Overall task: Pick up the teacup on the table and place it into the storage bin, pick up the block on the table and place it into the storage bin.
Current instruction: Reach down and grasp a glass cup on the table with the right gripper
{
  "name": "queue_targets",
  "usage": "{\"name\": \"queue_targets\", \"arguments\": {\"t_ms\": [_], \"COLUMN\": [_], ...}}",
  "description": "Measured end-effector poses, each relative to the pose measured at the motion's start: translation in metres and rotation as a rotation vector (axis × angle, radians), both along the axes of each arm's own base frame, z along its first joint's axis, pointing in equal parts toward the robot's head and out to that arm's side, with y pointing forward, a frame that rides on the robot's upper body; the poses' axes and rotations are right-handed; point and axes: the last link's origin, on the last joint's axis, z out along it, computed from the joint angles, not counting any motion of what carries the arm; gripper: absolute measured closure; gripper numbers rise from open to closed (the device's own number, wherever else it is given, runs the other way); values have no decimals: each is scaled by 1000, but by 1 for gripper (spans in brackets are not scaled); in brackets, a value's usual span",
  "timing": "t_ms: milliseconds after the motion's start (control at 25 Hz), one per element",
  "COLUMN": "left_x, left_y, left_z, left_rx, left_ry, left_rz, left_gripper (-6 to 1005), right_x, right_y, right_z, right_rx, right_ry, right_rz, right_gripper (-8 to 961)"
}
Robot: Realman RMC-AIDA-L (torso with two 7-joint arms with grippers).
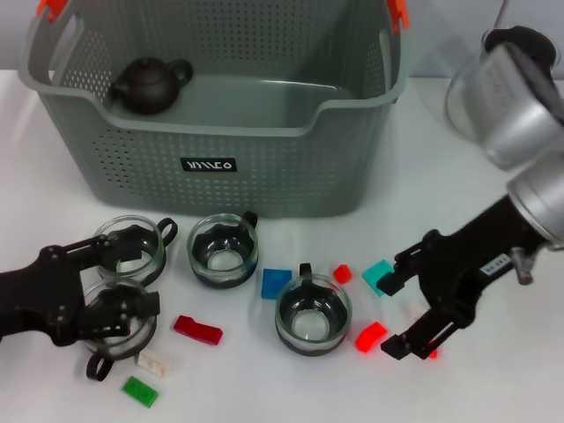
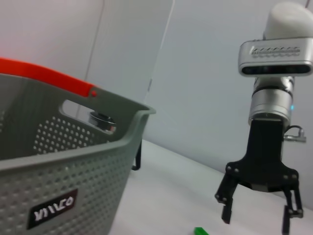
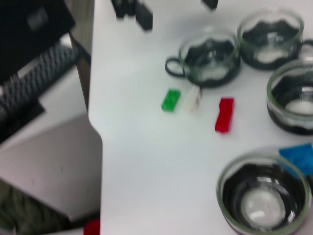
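Green block (image 1: 140,390) on table | left pincer (image 1: 119,280) open over teacup (image 1: 119,319) | right pincer (image 1: 407,310) open

Left arm: black forearm enters from the lower left edge of the head view, lying low. The left claw (image 1: 119,282) has its fingers spread apart.

Right arm: silver upper segments occupy the upper right of the head view; the black forearm slants down toward the lower centre. The right claw (image 1: 404,313) has its fingers parted wide, seen also in the left wrist view (image 2: 257,215), pointing downward.
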Motion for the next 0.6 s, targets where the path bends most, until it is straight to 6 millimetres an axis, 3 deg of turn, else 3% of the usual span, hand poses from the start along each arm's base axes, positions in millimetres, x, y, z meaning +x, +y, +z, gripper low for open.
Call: {"name": "queue_targets", "arguments": {"t_ms": [320, 600], "left_x": [-1, -2], "left_y": [4, 4], "left_z": [-5, -8], "left_rx": [17, 16], "left_ry": [9, -1], "left_rz": [22, 33], "left_gripper": [110, 111], "right_x": [-46, -67], "right_y": [-2, -7], "right_z": [-31, -59], "right_rx": [-102, -81], "right_ry": [-173, -276], "right_rz": [191, 320], "right_gripper": [37, 223]}}
